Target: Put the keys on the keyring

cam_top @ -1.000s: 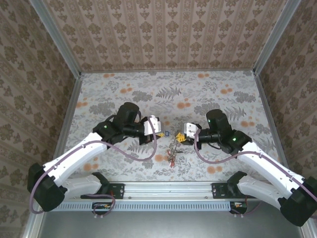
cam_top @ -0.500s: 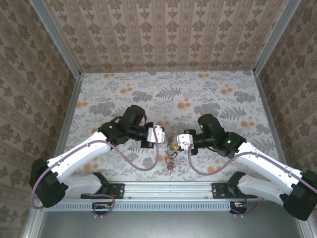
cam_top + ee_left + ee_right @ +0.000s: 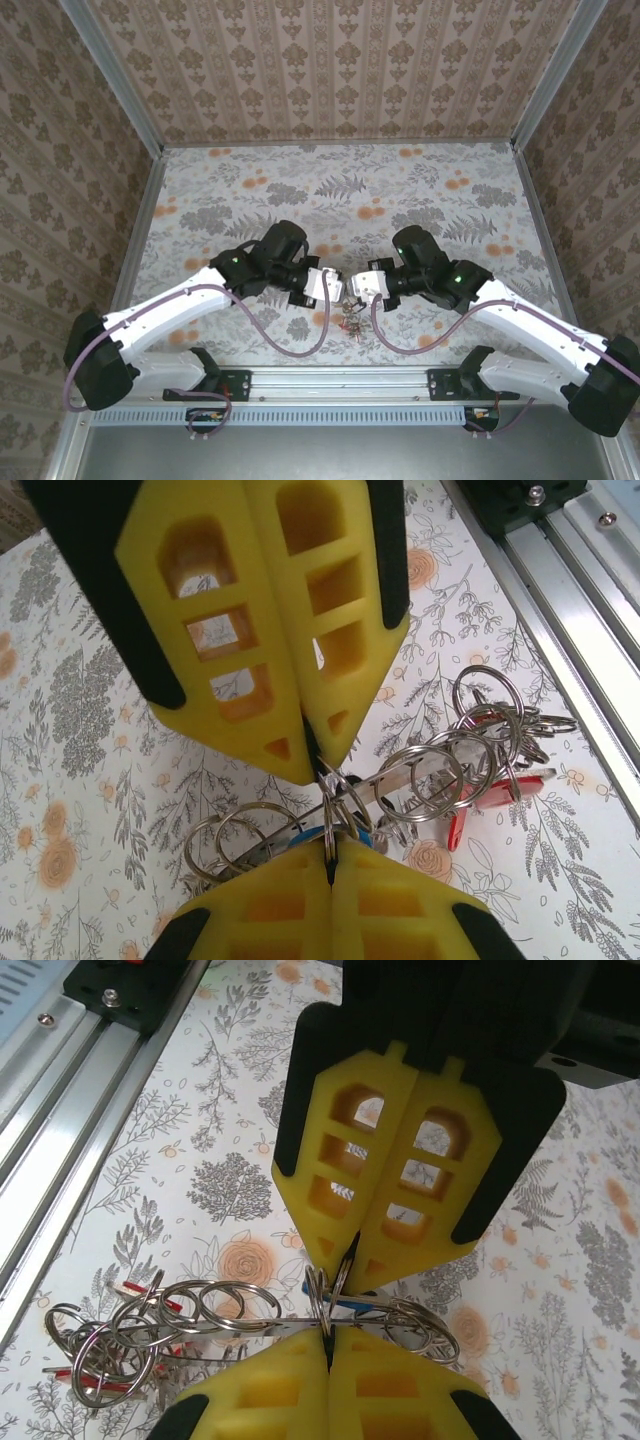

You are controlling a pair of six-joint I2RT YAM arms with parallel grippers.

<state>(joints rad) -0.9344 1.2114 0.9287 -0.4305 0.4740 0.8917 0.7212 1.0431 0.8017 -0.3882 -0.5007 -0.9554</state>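
My left gripper and right gripper meet tip to tip well above the floral table near the front. Both are shut on the same thin silver keyring, seen edge-on. In the left wrist view my left gripper is at the bottom, with the right gripper's yellow fingers above. In the right wrist view my right gripper pinches the keyring from below. The keys hang off it in a tangle of linked rings: red-headed ones and a blue one.
The aluminium rail runs along the near edge, close to the key bunch, and shows in both wrist views. Patterned walls enclose the table on three sides.
Both arms have moved inward and toward the near edge, so the gripper tips now meet. The key bunch has come closer to the rail with them.
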